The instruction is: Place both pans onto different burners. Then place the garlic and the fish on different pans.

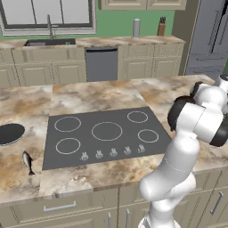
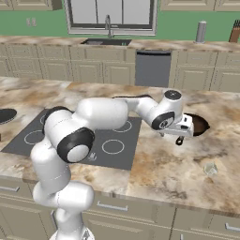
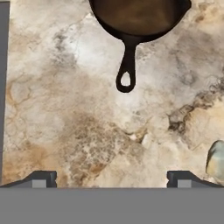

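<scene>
While the robot's two-finger gripper hangs over the marble counter with jaws spread wide and empty, the dark brown round pan sits ahead of it. The flat black pan and small silver-grey fish lie left of the dark grey glass cooktop, nothing on its white ring burners.

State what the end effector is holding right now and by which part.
Nothing is held. The end effector is open above bare counter, and the brown pan's handle lies ahead of it, untouched.

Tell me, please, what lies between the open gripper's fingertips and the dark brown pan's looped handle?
Bare marbled countertop alone, in the hand view, between gripper and handle.
</scene>
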Robot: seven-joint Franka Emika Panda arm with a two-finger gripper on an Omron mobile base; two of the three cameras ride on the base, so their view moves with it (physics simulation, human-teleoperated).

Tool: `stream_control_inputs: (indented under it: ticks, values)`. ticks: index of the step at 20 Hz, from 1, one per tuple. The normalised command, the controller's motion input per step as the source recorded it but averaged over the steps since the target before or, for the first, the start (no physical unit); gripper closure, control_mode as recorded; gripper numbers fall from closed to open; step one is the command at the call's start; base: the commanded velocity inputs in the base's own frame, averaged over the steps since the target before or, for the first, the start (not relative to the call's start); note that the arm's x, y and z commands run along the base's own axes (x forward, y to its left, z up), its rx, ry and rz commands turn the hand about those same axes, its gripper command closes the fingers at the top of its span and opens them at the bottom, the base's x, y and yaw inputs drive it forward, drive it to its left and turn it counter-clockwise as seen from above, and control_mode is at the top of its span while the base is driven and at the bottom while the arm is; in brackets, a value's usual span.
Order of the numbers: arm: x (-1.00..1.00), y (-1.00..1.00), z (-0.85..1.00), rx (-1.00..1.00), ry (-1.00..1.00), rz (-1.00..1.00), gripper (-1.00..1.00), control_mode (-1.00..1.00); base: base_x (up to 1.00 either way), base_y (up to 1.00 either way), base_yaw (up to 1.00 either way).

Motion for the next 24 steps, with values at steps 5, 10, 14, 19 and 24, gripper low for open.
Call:
stream_control_inputs:
  ticks: [5, 10, 14, 19, 24]
  values:
    - [0.21, 0.00, -0.20, 0.00, 0.00, 0.00, -1.00, -1.00, 0.00, 0.00, 0.00]
    - [0.19, 0.00, -0.17, 0.00, 0.00, 0.00, -1.00, -1.00, 0.00, 0.00, 0.00]
    - [0.27, 0.00, -0.25, 0.00, 0.00, 0.00, -1.00, -1.00, 0.00, 0.00, 0.00]
    - [0.32, -0.04, -0.23, 0.00, 0.00, 0.00, -1.00, -1.00, 0.00, 0.00, 0.00]
    - [0.25, -0.16, -0.20, 0.00, 0.00, 0.00, -1.00, -1.00, 0.00, 0.00, 0.00]
